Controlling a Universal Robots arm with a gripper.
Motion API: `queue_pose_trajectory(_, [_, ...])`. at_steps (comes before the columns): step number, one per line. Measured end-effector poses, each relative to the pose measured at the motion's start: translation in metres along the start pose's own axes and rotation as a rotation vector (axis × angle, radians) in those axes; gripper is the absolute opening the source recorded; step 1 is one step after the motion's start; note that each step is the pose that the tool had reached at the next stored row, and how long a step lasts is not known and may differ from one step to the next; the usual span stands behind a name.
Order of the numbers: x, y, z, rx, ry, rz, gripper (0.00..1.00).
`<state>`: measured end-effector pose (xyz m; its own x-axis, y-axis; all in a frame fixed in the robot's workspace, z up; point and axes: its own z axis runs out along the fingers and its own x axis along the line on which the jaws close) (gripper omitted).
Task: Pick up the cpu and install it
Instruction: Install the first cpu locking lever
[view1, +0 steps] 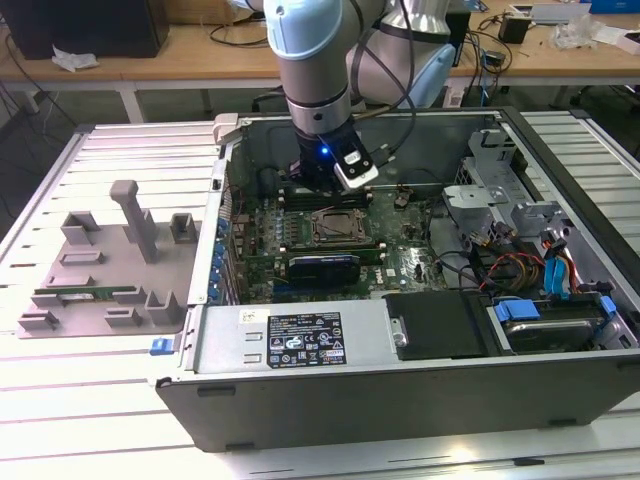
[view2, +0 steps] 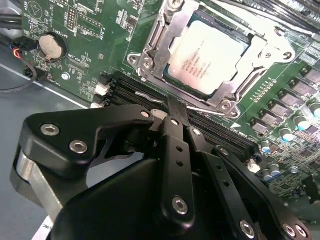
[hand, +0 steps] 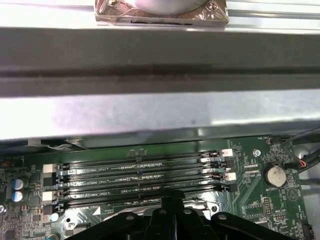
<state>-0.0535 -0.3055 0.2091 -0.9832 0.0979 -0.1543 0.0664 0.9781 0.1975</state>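
The cpu, a flat square chip with a silver-grey top, lies in its socket on the motherboard, framed by the metal socket bracket. In the exterior view the cpu is at the middle of the open computer case. My gripper hangs just beside the socket, over the black memory slots, with its black fingers closed together and nothing between them. The first wrist view has the gripper at the edge of those memory slots. The gripper is low inside the case, just behind the socket.
The case walls surround the board. A black box, drive cage and coloured cables crowd the exterior view's right. A grey fixture tray holding a green memory stick lies outside on the exterior view's left. A coin battery sits on the board.
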Motion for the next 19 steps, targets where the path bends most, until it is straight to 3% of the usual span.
queue_pose_trajectory(7, [0.0007, 0.0023, 0.0021, 0.0063, -0.0086, 0.041, 0.11])
queue_pose_trajectory(14, [0.0012, 0.0016, 0.0051, 0.0156, -0.0239, 0.1, 0.11])
queue_pose_trajectory(19, [0.0016, 0.0029, 0.0057, 0.0193, -0.029, 0.124, 0.11])
